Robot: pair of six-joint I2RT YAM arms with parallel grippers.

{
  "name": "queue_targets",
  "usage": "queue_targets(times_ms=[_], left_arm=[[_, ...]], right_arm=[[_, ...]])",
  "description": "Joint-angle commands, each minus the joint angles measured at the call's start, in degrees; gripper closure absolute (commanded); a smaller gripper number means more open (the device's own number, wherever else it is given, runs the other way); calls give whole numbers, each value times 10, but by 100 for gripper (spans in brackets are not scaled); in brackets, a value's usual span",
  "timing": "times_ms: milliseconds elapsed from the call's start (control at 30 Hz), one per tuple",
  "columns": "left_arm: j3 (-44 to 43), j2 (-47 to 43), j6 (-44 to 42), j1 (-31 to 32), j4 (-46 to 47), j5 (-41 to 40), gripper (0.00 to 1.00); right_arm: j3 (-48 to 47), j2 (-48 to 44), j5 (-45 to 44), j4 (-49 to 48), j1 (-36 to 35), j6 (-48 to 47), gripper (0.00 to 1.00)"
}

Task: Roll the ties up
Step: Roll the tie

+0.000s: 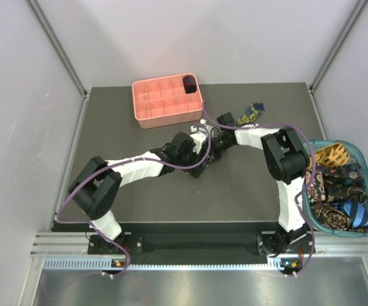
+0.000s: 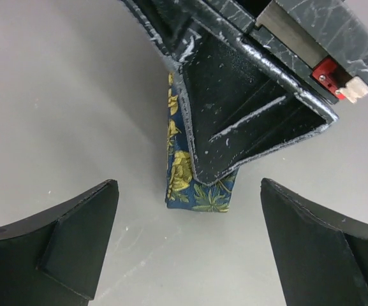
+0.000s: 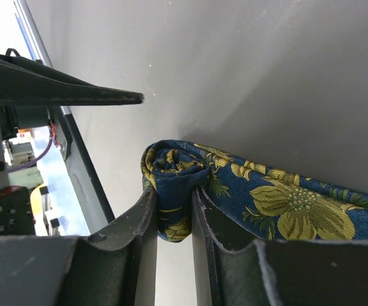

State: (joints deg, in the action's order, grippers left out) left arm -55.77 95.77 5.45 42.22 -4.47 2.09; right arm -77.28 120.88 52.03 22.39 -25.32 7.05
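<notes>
A navy tie with yellow flowers (image 3: 279, 197) lies across the dark table; its wide pointed end (image 1: 250, 113) shows near the back. One end is coiled into a small roll, and my right gripper (image 3: 174, 191) is shut on that roll, one finger on each side. My left gripper (image 2: 189, 186) stands open just in front of it, with the tie's rolled end (image 2: 182, 175) and the right gripper's finger (image 2: 235, 127) between and beyond its tips. From above, both grippers meet at mid-table, the left (image 1: 199, 167) and the right (image 1: 214, 148). A dark rolled tie (image 1: 189, 83) sits in a tray compartment.
The salmon-pink grid tray (image 1: 155, 105) stands at the back centre of the table. A teal basket (image 1: 364, 156) holding several loose ties hangs off the right edge. Grey walls close in on both sides.
</notes>
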Motion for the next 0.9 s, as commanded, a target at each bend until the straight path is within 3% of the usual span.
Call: queue_targets(times_ms=[0,167,300,433,600,700,733,867], left_arm=[[-34,22,-20,4,-12,2,3],[-75,65,-26,5,-45,9,6],[-97,91,-27,5,-62,-3,14],[-99,101,-32,5,-64,4,24],[-101,114,-35,7,-75,16,48],[-105,115,-39,14,-80,20,55],[-106,115,-40,20,-84,15,58],[-108,117,-38,32,-96,-11,64]], right_arm=[[8,40,-156,-5,16,-59,94],[11,42,-139,-5,16,-67,94],[16,39,-123,-16,16,-67,93],[16,45,-122,-16,20,-62,94],[26,39,-123,-24,23,-55,92],[30,38,-130,-27,26,-42,89],[32,38,-134,-29,30,-39,83],[51,22,-135,-47,30,-27,75]])
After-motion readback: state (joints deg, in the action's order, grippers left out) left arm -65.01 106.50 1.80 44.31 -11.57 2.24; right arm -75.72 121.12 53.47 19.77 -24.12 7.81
